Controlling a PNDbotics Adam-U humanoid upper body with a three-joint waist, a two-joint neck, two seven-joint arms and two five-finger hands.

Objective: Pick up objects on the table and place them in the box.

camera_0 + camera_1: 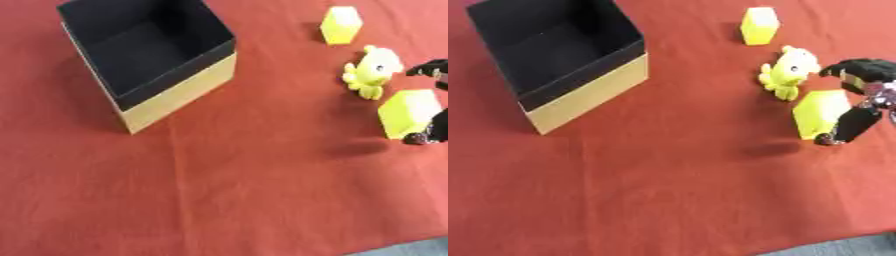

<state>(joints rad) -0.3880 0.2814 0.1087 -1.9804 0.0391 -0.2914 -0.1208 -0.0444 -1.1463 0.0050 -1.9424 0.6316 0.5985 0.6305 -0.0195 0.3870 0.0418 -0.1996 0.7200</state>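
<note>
Looking down on a red tabletop [245, 190], the left eye view shows an open box [175, 92] at upper left, its inside black and its lower outer walls tan, standing upright with nothing visible in it. A small yellow block [340, 24] stands near the top edge, well apart from the box. Below it a yellow octopus-shaped toy [372, 71] sits on the cloth. Just below and right of the toy, a larger yellow block [408, 113] is seen tilted, with a dark shadow on the cloth below and to its left, and it rests on the surface. Only parts of the right hand [430, 69] show at the right edge: a dark finger above the larger block and another dark part at its lower right corner.

The right eye view shows the same layout shifted leftward, and more of the right hand [866, 72]. Black fingers [854, 124] with silver joints curl round the larger yellow block [821, 113]: one part reaches over its upper right side, another presses against its lower right edge, but the hand is not closed on this block. The yellow octopus-shaped toy [787, 71] lies just beside the block's upper left corner, near the hand but not held. The small yellow block [759, 25] stands apart near the top edge. The box [579, 95] stays well clear of all three yellow things, at the far left. The left hand appears in neither view.
</note>
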